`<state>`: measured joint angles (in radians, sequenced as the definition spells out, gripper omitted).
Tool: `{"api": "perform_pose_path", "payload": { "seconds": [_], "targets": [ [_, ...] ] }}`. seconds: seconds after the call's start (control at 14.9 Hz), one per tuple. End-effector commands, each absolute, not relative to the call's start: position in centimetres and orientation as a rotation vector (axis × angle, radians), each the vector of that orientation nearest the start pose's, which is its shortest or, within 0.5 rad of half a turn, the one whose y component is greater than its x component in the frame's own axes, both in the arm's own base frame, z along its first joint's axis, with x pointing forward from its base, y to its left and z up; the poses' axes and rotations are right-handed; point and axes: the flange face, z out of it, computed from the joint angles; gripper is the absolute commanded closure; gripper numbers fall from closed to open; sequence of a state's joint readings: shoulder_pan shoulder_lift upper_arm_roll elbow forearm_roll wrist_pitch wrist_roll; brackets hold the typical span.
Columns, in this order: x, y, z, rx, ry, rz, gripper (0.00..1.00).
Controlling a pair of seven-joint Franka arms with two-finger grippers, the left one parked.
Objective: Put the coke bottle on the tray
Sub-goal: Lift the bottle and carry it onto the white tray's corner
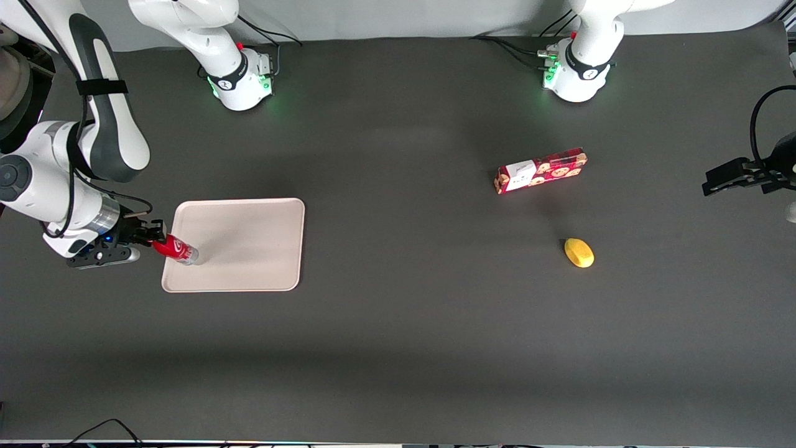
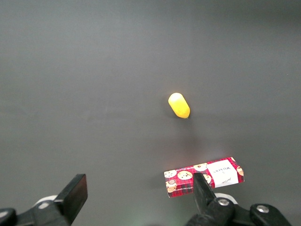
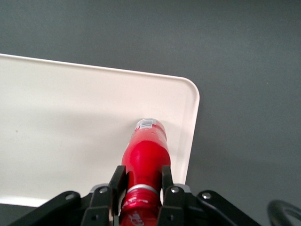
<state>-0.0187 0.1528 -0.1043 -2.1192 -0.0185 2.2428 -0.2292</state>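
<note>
The coke bottle (image 1: 176, 249) is small and red, with a silvery-clear base. It hangs upright with its base above the pale beige-pink tray (image 1: 249, 242), close to the tray's edge at the working arm's end. My right gripper (image 1: 158, 241) sits just outside that edge, shut on the bottle's neck below the cap. In the right wrist view the two black fingers (image 3: 118, 181) flank the red bottle (image 3: 146, 150) tightly, the gripper (image 3: 141, 172) is closed around it, and the base is above the tray (image 3: 70, 122) near a rounded corner.
A long red cookie box (image 1: 541, 170) lies toward the parked arm's end of the table, with a yellow lemon-like object (image 1: 579, 252) nearer the front camera. Both show in the left wrist view: the box (image 2: 204, 176) and the yellow object (image 2: 179, 105).
</note>
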Motion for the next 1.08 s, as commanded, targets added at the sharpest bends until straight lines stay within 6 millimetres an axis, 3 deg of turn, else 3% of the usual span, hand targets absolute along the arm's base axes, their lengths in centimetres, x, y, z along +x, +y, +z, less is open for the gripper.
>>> {"api": "perform_pose_path", "payload": {
  "seconds": [0.0, 0.54, 0.61, 0.87, 1.01],
  "targets": [
    [54.8, -7.4, 34.2, -3.146, -0.218, 0.03, 1.0],
    [54.7, -7.8, 32.6, -3.131, -0.176, 0.068, 0.97],
    [54.7, -7.8, 32.5, -3.131, -0.176, 0.068, 0.85],
    [55.0, -8.2, 32.8, -3.135, -0.162, 0.058, 0.0],
    [55.9, -7.9, 34.2, -3.139, -0.158, 0.023, 0.0]
  ]
}}
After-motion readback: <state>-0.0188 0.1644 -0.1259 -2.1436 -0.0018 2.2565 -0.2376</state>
